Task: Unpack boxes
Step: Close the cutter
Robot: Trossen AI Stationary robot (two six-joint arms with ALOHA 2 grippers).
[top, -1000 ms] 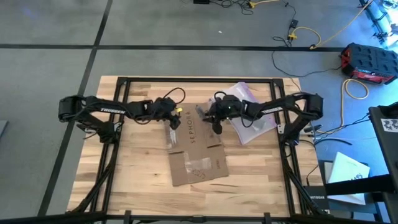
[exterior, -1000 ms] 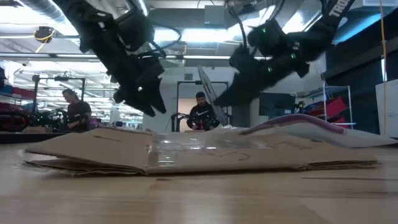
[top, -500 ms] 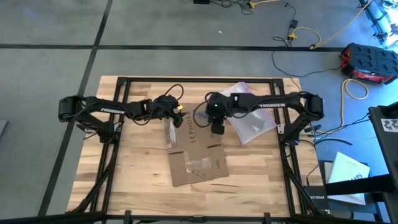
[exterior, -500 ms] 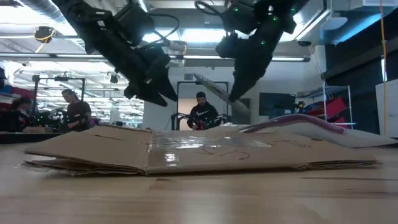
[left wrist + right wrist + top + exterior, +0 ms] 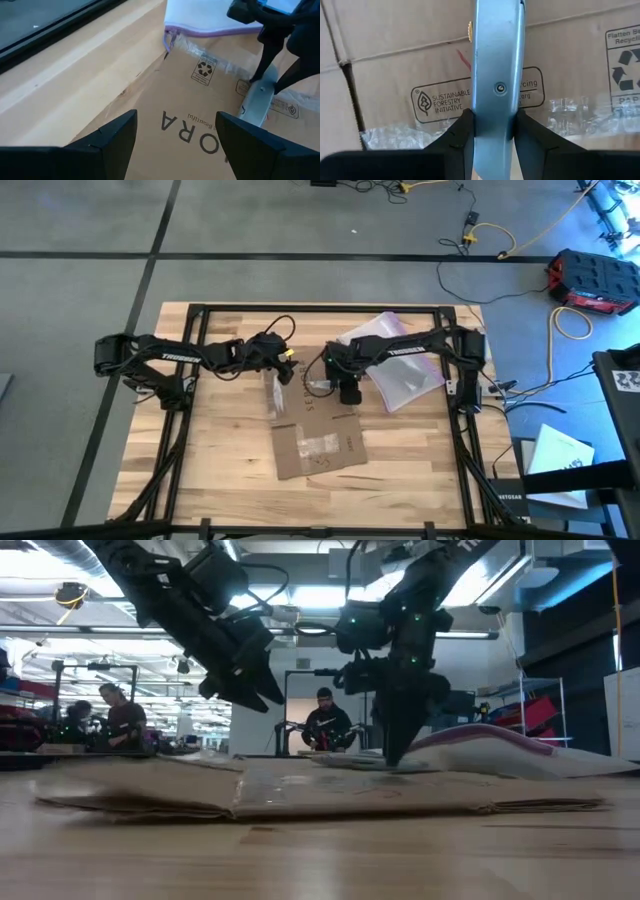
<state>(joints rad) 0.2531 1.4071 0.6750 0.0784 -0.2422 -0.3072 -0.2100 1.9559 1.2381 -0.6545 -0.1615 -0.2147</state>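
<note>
The right gripper point(image 5: 493, 131) is clamping the knife point(image 5: 496, 60) and pointing it straight down onto the flattened box point(image 5: 312, 425), directly beneath its fingers, while the left gripper point(image 5: 175, 140), jaws spread and empty, is hovering above the box's far-left corner.

Grey carpet-tile floor point(image 5: 80, 220) around a pale wooden table point(image 5: 215, 470), yellow cable point(image 5: 530, 230), red-and-black case point(image 5: 595, 280), bright ceiling lights point(image 5: 40, 565), seated people point(image 5: 325, 725) beyond.
</note>
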